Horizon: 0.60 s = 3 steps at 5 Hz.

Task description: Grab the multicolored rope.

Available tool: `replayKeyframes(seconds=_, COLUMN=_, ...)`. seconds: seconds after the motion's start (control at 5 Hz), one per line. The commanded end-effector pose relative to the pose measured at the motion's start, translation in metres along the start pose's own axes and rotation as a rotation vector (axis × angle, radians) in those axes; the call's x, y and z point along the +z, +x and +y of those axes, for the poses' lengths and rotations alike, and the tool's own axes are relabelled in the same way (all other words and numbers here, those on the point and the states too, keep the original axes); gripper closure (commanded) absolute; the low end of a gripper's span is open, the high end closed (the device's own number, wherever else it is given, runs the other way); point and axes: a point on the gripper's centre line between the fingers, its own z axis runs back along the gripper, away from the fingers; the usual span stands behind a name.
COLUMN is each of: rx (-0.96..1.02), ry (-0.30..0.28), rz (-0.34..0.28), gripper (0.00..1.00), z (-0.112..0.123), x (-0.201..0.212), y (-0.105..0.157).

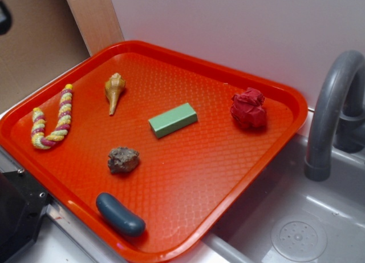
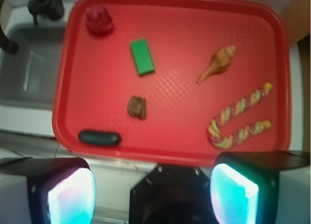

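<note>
The multicolored rope [image 1: 52, 119] lies bent in a hook shape at the left end of the red tray [image 1: 228, 183]. It is striped yellow, pink and pale green. In the wrist view the rope [image 2: 238, 118] lies at the tray's lower right. My gripper [image 2: 153, 192] is open and empty, high above the tray's near edge, with wide-apart glowing pads [image 2: 72, 197]. Only a dark bit of the gripper shows at the top left corner of the exterior view.
On the tray lie a tan seashell [image 1: 114, 90], a green block [image 1: 173, 120], a grey rock [image 1: 123, 160], a dark blue capsule [image 1: 120, 214] and a crumpled red ball [image 1: 248, 108]. A grey faucet [image 1: 333, 112] and sink [image 1: 296, 217] stand at right. A black robot base [image 1: 14, 214] sits at lower left.
</note>
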Motion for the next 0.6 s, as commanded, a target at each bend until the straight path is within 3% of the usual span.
replayKeyframes(seconds=0.0, rx=0.382, ry=0.093, rz=-0.208, gripper=0.00, z=0.057, x=-0.013, y=0.050)
replayKeyframes(seconds=0.2, rx=0.511, ry=0.162, rz=-0.292, gripper=0.00, z=0.093, x=-0.035, y=0.064)
replayKeyframes(seconds=0.4, rx=0.549, ry=0.192, rz=-0.295, gripper=0.00, z=0.120, x=-0.059, y=0.060)
